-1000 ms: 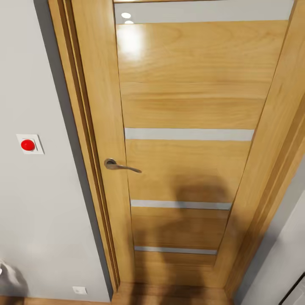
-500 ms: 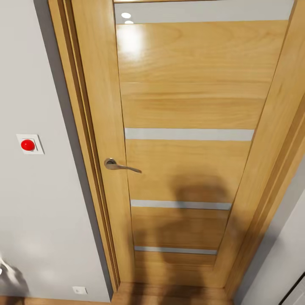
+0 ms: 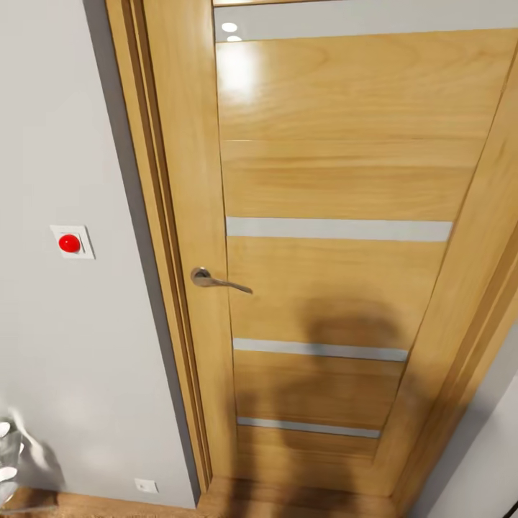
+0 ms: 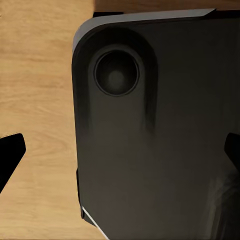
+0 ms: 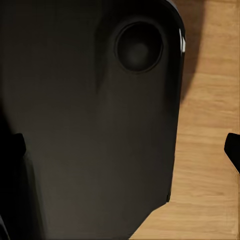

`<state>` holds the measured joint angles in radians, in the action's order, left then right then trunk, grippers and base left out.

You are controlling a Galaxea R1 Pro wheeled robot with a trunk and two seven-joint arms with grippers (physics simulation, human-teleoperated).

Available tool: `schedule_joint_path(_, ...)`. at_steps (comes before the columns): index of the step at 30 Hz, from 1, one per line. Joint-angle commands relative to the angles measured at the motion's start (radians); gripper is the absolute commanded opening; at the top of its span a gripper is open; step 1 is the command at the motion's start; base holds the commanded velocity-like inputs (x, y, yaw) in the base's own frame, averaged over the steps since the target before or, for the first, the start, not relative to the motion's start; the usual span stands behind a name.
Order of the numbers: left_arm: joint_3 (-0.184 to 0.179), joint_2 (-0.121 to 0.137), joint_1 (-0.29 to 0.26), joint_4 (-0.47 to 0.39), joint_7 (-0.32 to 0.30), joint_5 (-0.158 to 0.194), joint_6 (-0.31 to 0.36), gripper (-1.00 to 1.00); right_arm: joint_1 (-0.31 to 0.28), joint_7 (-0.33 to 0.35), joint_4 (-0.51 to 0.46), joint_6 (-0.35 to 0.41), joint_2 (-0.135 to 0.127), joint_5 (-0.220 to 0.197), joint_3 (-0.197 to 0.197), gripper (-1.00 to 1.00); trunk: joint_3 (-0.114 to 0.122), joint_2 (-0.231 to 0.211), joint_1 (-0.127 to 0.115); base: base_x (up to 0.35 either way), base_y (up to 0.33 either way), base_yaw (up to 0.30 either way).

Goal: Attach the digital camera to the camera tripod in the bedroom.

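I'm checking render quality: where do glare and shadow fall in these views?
Head view: bright ceiling-light glare on the door top panel, a soft dark shadow across its lower half. Both wrist views: a dark rounded body in dim shade above wood floor partly in shadow.

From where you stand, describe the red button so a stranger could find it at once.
Find the wooden door; on the grey wall left of its frame, level with the door handle, sits a small white plate. The red button bulges from it, the wall's only red thing, well above the floor-level socket.
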<state>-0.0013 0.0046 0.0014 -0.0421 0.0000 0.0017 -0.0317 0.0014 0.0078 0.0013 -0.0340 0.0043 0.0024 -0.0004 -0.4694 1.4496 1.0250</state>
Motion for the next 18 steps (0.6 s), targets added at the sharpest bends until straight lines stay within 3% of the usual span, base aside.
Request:
schedule_joint_path(1, 0.0, 0.0, 0.0, -0.001, 0.0, 0.0, -0.002, 1.0, 0.0, 0.001, 0.0, -0.009, 0.0, -0.002, -0.001, 1.0, -0.001, 0.0, 0.0, 0.0, 0.0, 0.275)
schedule_joint_path(18, 0.0, -0.001, 0.0, -0.001, 0.0, 0.0, -0.001, 1.0, 0.0, -0.008, 0.0, -0.092, 0.002, -0.004, -0.005, 1.0, -0.001, 0.0, 0.0, 0.0, 0.0, 0.295)
